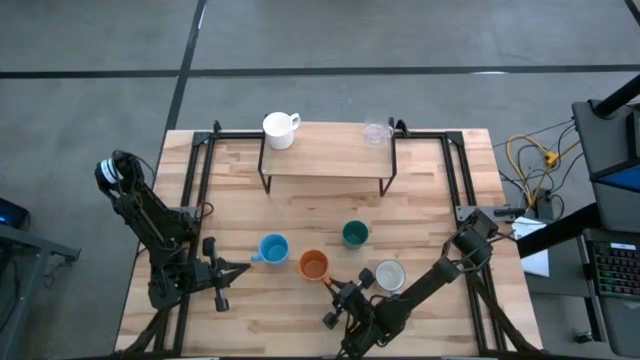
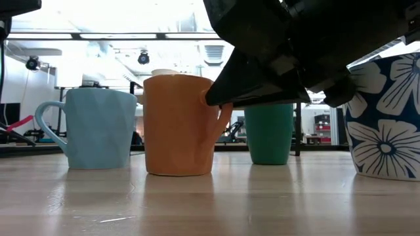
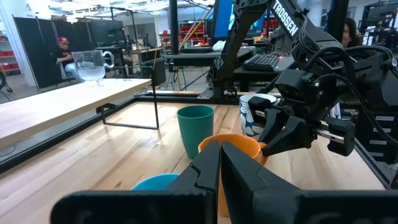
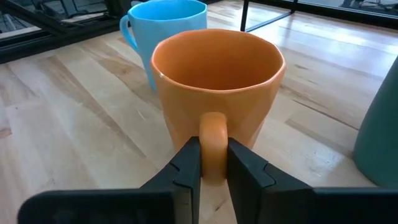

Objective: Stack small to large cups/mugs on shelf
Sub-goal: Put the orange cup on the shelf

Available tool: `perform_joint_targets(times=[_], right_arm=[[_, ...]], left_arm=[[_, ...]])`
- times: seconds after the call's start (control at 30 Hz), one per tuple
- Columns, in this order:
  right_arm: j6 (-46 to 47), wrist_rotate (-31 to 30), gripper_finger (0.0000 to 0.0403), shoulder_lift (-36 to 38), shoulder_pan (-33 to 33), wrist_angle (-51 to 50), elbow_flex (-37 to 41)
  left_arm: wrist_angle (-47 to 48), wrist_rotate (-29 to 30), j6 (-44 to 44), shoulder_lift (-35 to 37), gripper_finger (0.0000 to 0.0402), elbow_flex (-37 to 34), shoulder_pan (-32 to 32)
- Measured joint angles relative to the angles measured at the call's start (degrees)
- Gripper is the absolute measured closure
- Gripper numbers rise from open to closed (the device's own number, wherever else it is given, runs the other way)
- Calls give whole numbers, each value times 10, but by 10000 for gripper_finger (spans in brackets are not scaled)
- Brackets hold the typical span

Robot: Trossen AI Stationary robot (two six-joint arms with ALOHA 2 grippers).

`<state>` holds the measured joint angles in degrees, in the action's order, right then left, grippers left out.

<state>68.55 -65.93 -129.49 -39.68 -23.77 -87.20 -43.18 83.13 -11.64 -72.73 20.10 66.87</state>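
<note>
White mug and clear glass are sitting on shelf; four remaining. Right gripper is pinching orange mug handle; left gripper pressed together.

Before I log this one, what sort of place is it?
Probably a robotics lab or workshop: a wooden table on a concrete floor, another robot arm and desks with monitors beyond it, and a person seated in the background.
</note>
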Motion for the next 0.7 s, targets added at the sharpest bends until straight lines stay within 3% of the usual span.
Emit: perform_joint_targets(times=[0.7], right_arm=[[13, 46, 360, 23, 0, -74, -1]], left_arm=[[0, 0, 0, 0, 402, 0, 0]])
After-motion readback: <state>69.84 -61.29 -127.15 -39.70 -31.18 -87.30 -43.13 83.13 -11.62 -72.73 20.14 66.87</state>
